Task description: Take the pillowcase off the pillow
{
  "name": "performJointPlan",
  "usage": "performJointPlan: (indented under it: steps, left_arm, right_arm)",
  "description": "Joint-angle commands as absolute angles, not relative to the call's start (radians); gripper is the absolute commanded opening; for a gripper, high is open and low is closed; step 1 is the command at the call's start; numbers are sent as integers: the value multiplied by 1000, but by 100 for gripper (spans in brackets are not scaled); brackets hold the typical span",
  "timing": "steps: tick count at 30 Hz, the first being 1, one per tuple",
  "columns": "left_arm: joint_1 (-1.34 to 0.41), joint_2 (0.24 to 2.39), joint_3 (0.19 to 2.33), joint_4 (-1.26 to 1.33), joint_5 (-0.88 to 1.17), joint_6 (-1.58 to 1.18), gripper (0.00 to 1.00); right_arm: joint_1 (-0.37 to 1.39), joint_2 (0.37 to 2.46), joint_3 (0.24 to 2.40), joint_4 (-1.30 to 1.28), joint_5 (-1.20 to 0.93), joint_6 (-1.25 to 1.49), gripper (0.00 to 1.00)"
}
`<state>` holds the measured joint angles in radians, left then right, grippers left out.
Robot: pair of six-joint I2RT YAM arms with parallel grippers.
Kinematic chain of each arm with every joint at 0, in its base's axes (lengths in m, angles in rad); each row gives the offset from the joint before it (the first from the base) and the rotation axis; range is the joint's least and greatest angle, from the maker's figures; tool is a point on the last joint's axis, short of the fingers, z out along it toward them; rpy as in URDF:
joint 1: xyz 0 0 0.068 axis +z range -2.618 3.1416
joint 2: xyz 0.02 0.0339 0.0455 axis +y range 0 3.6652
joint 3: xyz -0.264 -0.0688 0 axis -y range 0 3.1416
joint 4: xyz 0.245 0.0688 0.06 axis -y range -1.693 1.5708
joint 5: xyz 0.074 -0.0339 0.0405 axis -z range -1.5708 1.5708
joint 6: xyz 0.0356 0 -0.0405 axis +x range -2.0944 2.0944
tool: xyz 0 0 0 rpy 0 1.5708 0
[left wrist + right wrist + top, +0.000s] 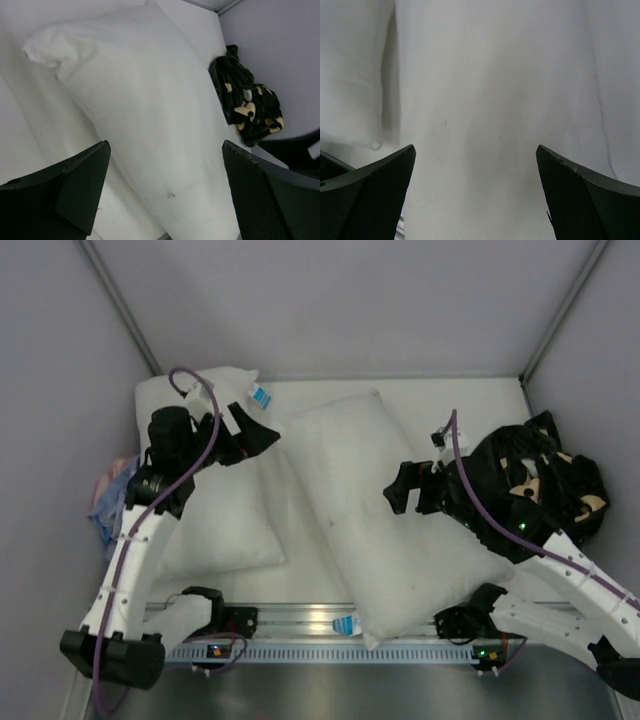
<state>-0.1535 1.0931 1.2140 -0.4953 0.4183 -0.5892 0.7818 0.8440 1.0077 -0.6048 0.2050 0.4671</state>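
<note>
Pillowcase (540, 475): off the pillow, crumpled in a black heap with tan flower shapes at the right of the top view. Pillow (370, 510): bare, white and plump, lying diagonally at centre. Small blue-white tag (347, 624) at its lower corner, print too small to read. Second white pillow (215, 515) at left. Left gripper (262, 436): jaws spread, empty, over the second pillow's upper part. Right gripper (397, 490): jaws spread, empty, over the central pillow.

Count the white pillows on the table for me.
2. One plump white rectangular pillow lies diagonally at centre; a second white pillow lies left of it, partly under the left arm.
</note>
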Motion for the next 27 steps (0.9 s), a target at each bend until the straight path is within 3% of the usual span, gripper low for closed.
performJointPlan:
  steps: [1,2,3,7,8,11,17,24,27]
  left_arm:
    - [-207,947,983,-506,500,-653,91]
    - [-260,913,932,-486,489,-681,82]
    - [-293,884,873,-456,482,-705,54]
    - [-538,814,664,-305,375,-844,15]
    - [-654,830,640,-296,327,-866,10]
    - [-807,940,632,-246,206,-894,7]
    - [-831,1233,672,-83,157,-881,11]
    - [-736,1711,1085,-156,274,-772,10]
    - [-741,1863,1294,-160,334,-762,6]
  right_arm:
    - [758,796,944,-696,337,494,100]
    - [744,799,928,-709,360,511,99]
    - [730,807,924,-713,382,514,99]
    - [698,841,879,-715,410,545,100]
    - [698,845,871,-713,414,546,99]
    - [699,847,836,-693,378,537,99]
    - [710,822,689,-554,172,568,99]
    - [697,1043,687,-463,240,561,100]
    - [577,1112,719,-451,285,526,100]
